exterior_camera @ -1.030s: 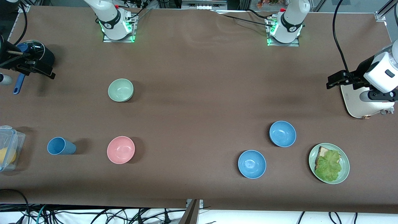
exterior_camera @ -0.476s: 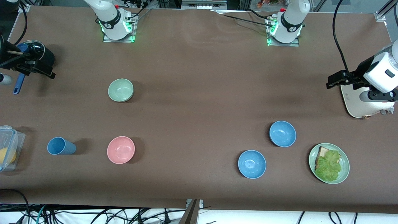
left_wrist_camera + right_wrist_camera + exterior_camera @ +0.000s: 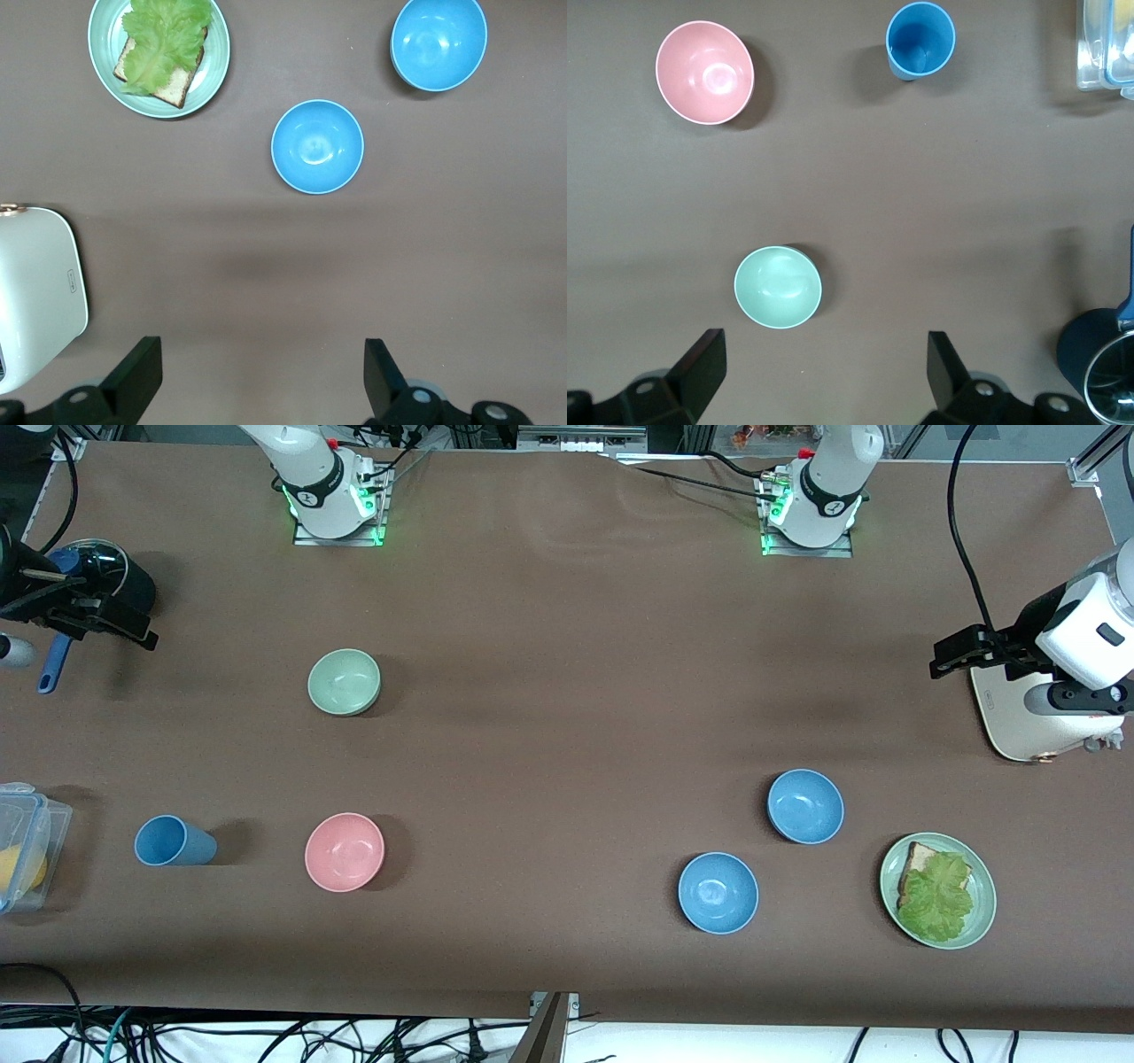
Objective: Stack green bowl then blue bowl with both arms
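The green bowl [image 3: 344, 681] sits upright and empty on the brown table toward the right arm's end; it also shows in the right wrist view [image 3: 778, 287]. Two blue bowls stand toward the left arm's end, one [image 3: 805, 806] [image 3: 317, 146] farther from the front camera than the other [image 3: 718, 892] [image 3: 438, 43]. My right gripper [image 3: 97, 620] [image 3: 827, 367] is open and empty, high over the table's end by a black pot. My left gripper [image 3: 957, 653] [image 3: 263, 372] is open and empty, high beside a white appliance.
A pink bowl [image 3: 345, 851] and a blue cup [image 3: 174, 841] stand nearer the front camera than the green bowl. A clear container [image 3: 22, 846] sits at the right arm's end. A pale-green plate [image 3: 974, 921] with bread and lettuce, a white appliance [image 3: 1019, 726] and a black pot [image 3: 124, 584] are also there.
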You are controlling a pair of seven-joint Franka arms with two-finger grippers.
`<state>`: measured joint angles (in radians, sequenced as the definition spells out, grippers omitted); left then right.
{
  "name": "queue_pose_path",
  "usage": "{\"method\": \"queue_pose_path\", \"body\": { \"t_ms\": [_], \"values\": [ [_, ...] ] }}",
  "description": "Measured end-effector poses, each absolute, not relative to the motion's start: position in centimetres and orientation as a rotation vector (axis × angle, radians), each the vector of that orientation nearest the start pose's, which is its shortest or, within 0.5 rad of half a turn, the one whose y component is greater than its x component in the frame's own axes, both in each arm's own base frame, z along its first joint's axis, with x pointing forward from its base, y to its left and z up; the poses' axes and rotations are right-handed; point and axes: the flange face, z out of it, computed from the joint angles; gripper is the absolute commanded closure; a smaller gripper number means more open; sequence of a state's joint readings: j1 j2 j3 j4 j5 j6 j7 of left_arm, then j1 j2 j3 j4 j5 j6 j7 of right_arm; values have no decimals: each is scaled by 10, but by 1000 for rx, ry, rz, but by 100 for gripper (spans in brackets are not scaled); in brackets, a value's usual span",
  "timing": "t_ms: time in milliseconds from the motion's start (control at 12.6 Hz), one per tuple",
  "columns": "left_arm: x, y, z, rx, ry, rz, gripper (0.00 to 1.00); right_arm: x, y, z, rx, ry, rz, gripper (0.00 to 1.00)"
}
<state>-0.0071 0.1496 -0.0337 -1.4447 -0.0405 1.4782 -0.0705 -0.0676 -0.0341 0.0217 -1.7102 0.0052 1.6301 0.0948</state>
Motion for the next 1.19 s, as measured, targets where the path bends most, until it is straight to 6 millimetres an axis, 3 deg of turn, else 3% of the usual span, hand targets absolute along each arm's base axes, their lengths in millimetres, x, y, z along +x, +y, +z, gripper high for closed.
{"method": "queue_pose_path", "body": {
  "t_ms": [1189],
  "values": [
    [589,-27,590,-3175,-45,188,0,544,-24,578,-3128,223,108,0]
  ]
}}
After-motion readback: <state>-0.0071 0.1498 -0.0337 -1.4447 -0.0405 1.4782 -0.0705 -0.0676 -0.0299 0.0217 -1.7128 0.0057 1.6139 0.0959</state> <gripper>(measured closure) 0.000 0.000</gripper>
